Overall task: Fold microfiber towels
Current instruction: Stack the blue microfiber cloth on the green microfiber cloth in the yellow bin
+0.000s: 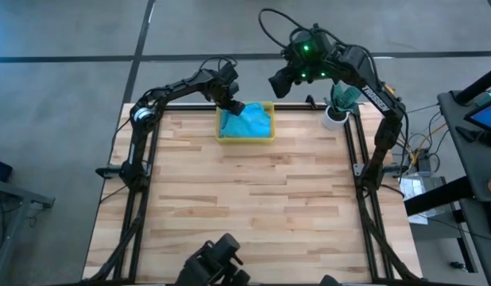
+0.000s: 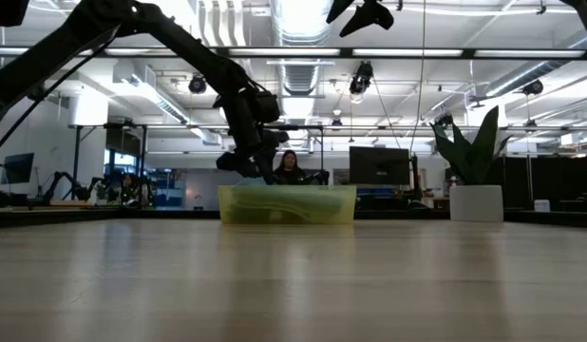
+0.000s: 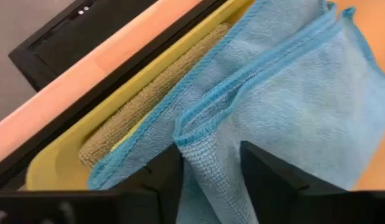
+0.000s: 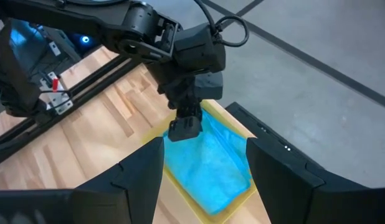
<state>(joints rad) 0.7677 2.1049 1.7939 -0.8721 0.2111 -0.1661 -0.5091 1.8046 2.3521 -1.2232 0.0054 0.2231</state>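
Note:
A yellow plastic bin stands at the table's far edge, filled with teal microfiber towels. A tan-brown towel lies along one bin wall. My left gripper reaches down into the bin at its far left corner, fingers closing, with a raised hemmed fold of the top teal towel between them. My right gripper hangs open high above the table's far edge, right of the bin, holding nothing; its wrist view looks down on the left gripper. My left gripper comes from above, slanting down, with its fingertips set into the top teal towel. A bunched, hemmed fold stands up between the two fingers. Whether the fingers pinch it I cannot tell. The towel lies in the bin.
A white pot with a green plant stands at the table's far right corner. Black frame rails run along the table's left and right edges. The wooden tabletop stretches in front of the bin.

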